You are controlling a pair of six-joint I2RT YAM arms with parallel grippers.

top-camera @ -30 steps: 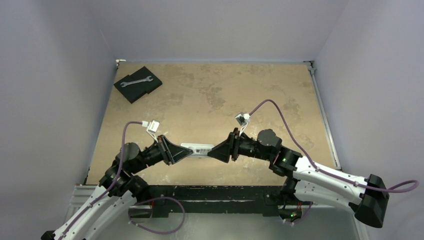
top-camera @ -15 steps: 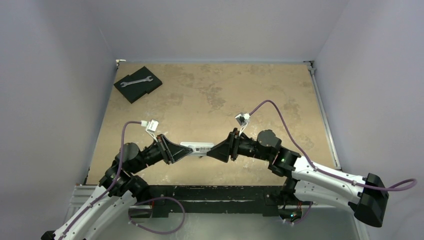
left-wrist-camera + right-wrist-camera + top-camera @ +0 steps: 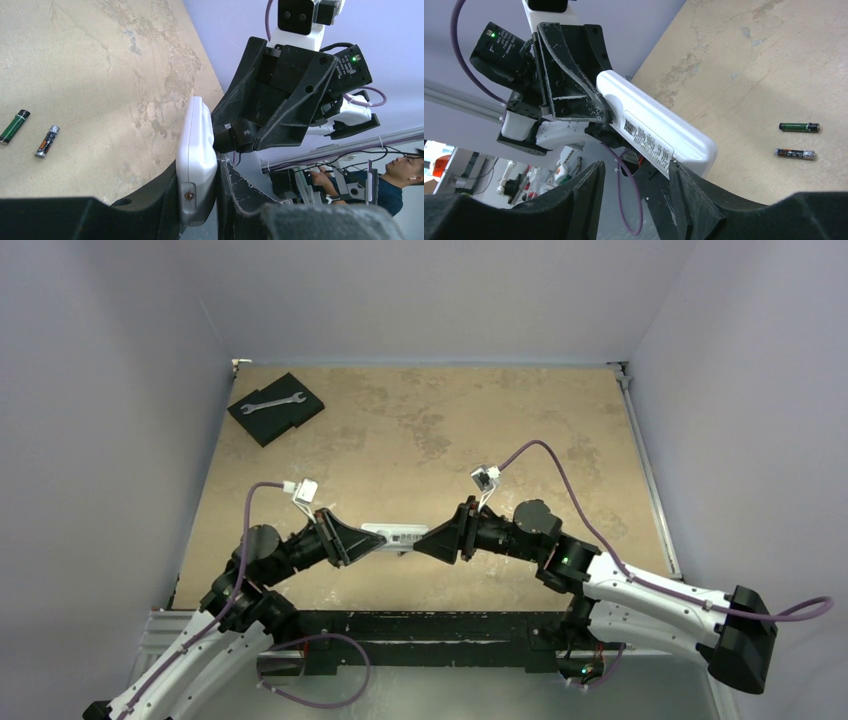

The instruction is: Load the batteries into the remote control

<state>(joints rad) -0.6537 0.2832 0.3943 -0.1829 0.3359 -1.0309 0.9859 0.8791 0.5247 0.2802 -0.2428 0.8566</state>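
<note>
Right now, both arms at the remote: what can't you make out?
Battery bay of the remote control, open or covered: too small in top view; behind the right gripper finger in right wrist view.
The batteries: not found in top view, too small or under the arms.
Their polarity marks: too small in both wrist views.

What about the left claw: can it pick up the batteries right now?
Probably not yet. The left claw is shut on the remote, so it has no free grip. The batteries lie bare on the table, nothing covering them.
</note>
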